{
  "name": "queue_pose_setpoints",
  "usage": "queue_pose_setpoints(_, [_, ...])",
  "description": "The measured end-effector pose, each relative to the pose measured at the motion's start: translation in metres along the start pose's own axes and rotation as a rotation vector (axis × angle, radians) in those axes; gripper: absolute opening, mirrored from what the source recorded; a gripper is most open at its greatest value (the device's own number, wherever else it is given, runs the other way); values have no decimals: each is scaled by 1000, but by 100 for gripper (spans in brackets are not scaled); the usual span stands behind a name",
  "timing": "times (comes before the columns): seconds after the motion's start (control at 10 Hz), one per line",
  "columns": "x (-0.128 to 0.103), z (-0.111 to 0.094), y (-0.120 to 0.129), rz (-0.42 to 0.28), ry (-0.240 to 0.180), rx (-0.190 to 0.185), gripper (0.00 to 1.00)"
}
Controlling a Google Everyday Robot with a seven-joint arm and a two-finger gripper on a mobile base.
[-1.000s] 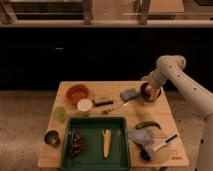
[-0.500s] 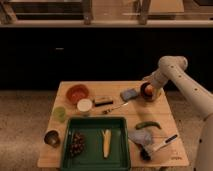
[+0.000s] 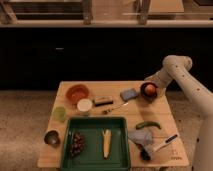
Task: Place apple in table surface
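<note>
Gripper [image 3: 149,90] around reddish apple [image 3: 149,89], table's [image 3: 131,107] right

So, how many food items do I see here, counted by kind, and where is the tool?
Apple: 1
Bunch of grapes: 1
Corn cob: 1
Long green vegetable: 1
Total: 4
The grapes and corn lie in the green tray. The tool is at the apple, by the far right corner of the table surface.

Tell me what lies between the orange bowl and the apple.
In the camera view, a small blue-grey object, perhaps a sponge, lies between the orange bowl and the apple. The pincer is at the apple.
</note>
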Motion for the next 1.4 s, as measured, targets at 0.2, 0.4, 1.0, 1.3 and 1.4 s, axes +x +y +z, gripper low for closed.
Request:
queue_pose_setpoints(0.2, [0, 1, -3, -88, -9, 3, 80])
queue_pose_setpoints(0.4, [2, 0, -6, -131, -19, 23, 80])
queue_pose_setpoints(1.0, [12, -6, -14, -179, -43, 185, 80])
queue_pose_setpoints(1.3, [17, -4, -14, -193, -27, 211, 78])
queue_pose_setpoints(1.4, [17, -1, -15, -202, -23, 209, 68])
